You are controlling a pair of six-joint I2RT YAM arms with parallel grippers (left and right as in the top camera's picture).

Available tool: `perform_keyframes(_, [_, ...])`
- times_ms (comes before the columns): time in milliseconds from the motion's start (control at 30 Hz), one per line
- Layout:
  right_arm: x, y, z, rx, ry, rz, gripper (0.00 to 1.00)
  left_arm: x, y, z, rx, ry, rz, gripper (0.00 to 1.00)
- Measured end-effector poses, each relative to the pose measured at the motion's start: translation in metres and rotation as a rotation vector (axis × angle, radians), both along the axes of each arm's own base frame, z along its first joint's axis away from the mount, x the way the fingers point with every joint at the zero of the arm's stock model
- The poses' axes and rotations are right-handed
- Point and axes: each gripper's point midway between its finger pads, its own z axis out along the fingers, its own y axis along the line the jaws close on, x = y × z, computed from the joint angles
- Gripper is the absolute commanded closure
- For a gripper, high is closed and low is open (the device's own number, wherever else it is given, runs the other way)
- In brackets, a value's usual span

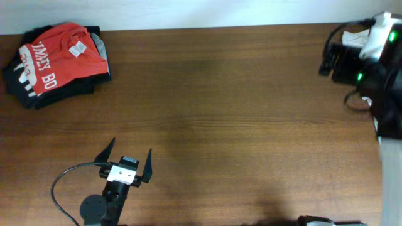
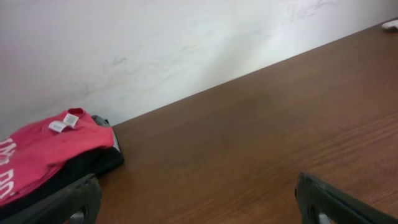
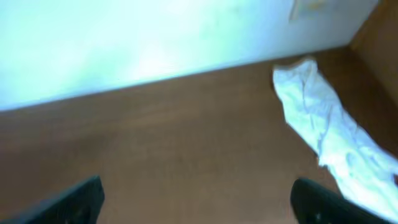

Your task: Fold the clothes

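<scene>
The clothes lie in two places. A folded red-orange T-shirt (image 1: 59, 59) with white lettering rests on a black garment (image 1: 25, 93) at the table's far left corner. In the left wrist view the red shirt (image 2: 37, 152) and the black one (image 2: 99, 163) show at the lower left. A crumpled white garment (image 3: 323, 124) lies near the wall in the right wrist view. My left gripper (image 1: 130, 149) stands open near the front edge, well short of the pile, with nothing between its fingers (image 2: 81, 199). My right gripper (image 3: 199, 199) is open over bare wood, left of the white cloth.
The brown wooden table (image 1: 239, 125) runs up to a white wall (image 2: 186, 43). The right arm's body (image 1: 377, 69) and cables crowd the far right corner. The left arm's cable (image 1: 59, 182) loops on the table at the front left.
</scene>
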Motion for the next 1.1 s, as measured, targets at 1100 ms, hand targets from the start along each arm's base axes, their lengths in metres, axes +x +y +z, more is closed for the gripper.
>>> perform_keyframes(1100, [-0.112,0.056,-0.212,-0.055,-0.510,0.167,0.01,0.000,0.000,0.000,0.000,-0.002,0.002,0.01])
